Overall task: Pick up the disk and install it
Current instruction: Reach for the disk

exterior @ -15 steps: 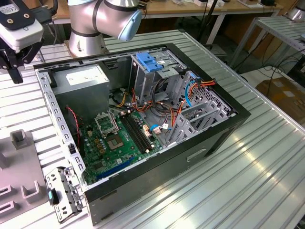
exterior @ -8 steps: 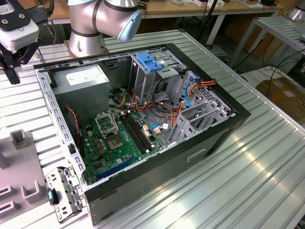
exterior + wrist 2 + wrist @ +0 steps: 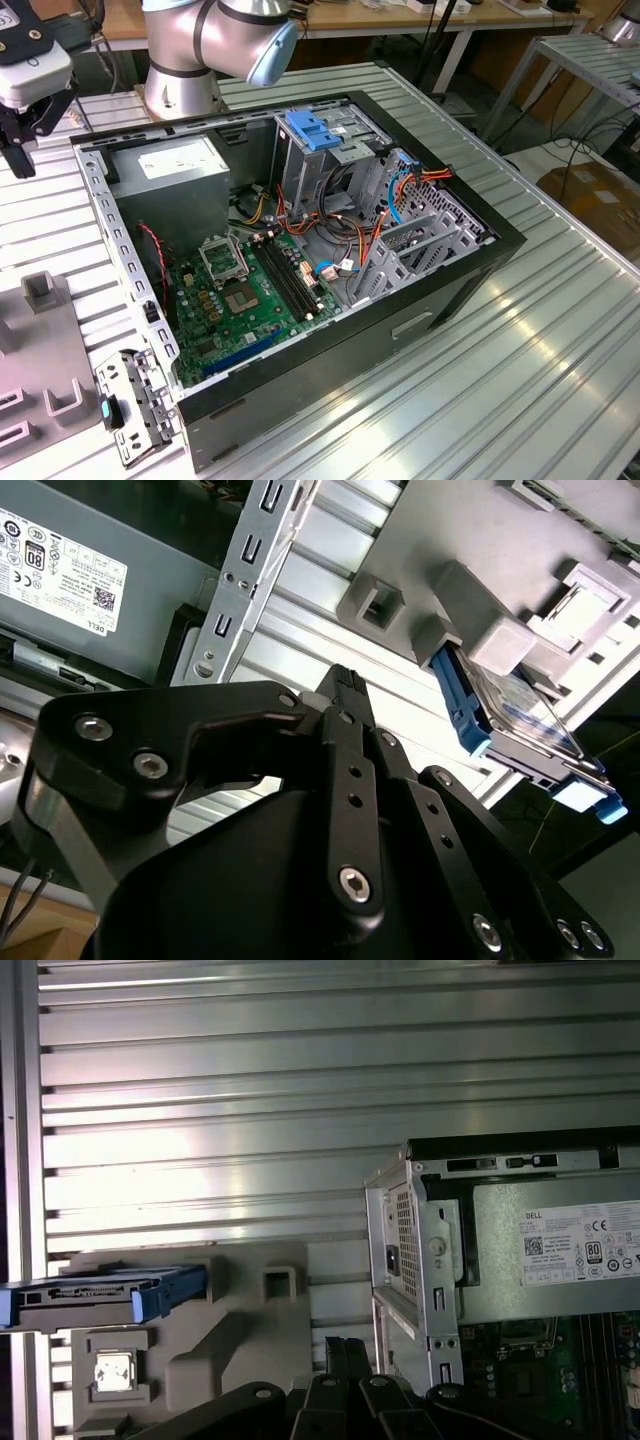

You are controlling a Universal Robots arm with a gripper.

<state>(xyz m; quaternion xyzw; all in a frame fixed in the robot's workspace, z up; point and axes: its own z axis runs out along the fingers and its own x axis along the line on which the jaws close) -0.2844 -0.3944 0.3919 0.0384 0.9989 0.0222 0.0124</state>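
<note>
Gripper (image 3: 345, 680) fingers pressed together, hovering over ribbed aluminium table (image 3: 520, 380) by open PC case (image 3: 470, 270) corner; disk (image 3: 527, 710) sits apart in grey fixture (image 3: 465, 595).

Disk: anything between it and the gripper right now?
Nothing visible. The disk sits in the grey fixture; the gripper hangs apart from it over the ribbed table, only open space between them.

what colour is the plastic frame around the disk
Blue, around the silver-grey disk; it shows best in the second wrist view.
</note>
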